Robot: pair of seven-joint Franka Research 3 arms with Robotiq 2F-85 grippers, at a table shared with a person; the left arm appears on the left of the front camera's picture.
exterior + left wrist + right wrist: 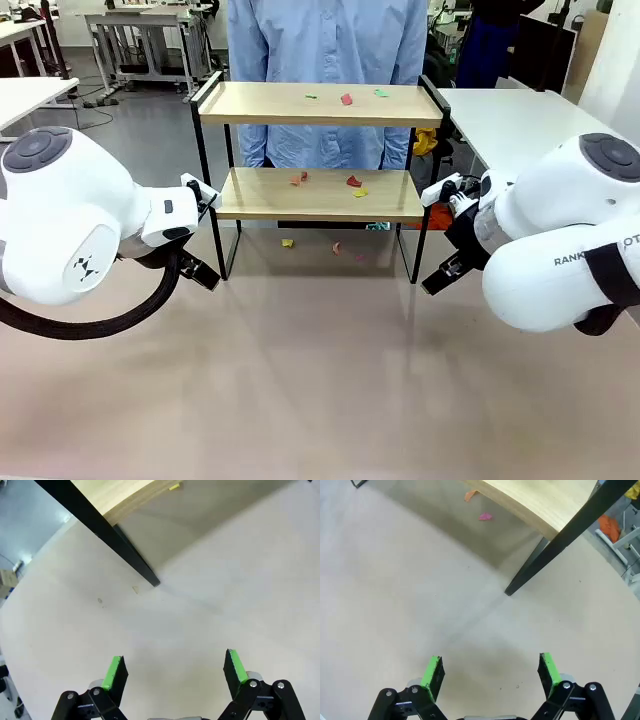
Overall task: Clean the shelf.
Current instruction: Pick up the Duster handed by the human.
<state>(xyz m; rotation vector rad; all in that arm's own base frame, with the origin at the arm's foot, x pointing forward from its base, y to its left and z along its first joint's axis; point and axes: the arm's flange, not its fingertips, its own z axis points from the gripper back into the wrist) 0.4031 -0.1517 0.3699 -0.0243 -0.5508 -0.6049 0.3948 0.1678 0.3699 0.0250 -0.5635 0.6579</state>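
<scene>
Here the shelf (262, 104) stands at the far middle of the pale table (320, 400), just in front of a person in a light blue shirt (325, 40). Its top board (250, 100) carries three small bits right of its middle: a green scrap (311, 97), a red scrap (346, 99) and a pale green scrap (381, 93). The lower board (255, 195) holds an orange scrap (297, 179), a dark red scrap (353, 181) and a yellow scrap (360, 192), close together near its middle. On the table under the shelf lie three more: a yellow bit (287, 242), an orange bit (336, 247) and a pink bit (360, 257).

The shelf is a two-tier rack of light wooden boards in a thin black metal frame, with raised rails at both ends, and it stands upright on slim black legs.

The left gripper (175, 667) hangs above bare table near the shelf's near left leg (115, 540), jaws spread wide and holding nothing. The right gripper (490, 670) hangs over the table near the near right leg (545, 555), likewise wide apart and empty.
</scene>
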